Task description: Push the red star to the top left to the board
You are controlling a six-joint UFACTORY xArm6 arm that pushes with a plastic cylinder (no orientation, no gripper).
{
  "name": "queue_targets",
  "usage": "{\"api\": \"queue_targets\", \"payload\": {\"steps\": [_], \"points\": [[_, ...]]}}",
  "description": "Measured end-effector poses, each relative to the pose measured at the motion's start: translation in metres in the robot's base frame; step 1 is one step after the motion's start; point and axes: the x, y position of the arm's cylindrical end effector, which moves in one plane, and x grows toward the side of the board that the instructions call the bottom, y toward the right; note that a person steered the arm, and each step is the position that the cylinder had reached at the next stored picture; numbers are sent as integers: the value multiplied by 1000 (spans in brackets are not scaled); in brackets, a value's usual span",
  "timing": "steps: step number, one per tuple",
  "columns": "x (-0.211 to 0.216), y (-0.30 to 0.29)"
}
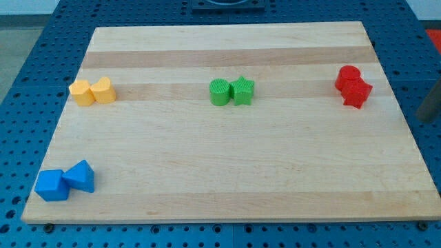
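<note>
Wooden board point(227, 172) is lying on a blue perforated table point(27, 62), carrying four pairs of blocks. Red star point(357, 93) is sitting near the view's right edge, upper part, touching a red cylinder point(348, 76) just above it. Green cylinder point(219, 91) and green star point(242, 90) are touching at the upper centre. Yellow hexagon point(82, 92) and a second yellow block point(104, 90) are touching at the upper left. Blue cube point(52, 185) and blue pyramid-like block point(81, 176) are touching at the lower left. Dark rod point(431, 107) is showing, blurred, at the view's right edge, beyond the board; its lower end is my tip, to the right of the red blocks.
</note>
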Motion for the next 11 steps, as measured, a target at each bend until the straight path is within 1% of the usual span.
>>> {"api": "queue_targets", "payload": {"steps": [1,2,3,4,5,7,8,10,11], "points": [[-8,-13],[-50,-14],[-70,-33],[-58,-62],[-57,-96],[-58,-168],[-64,-188],[-90,-187],[-91,-175]]}}
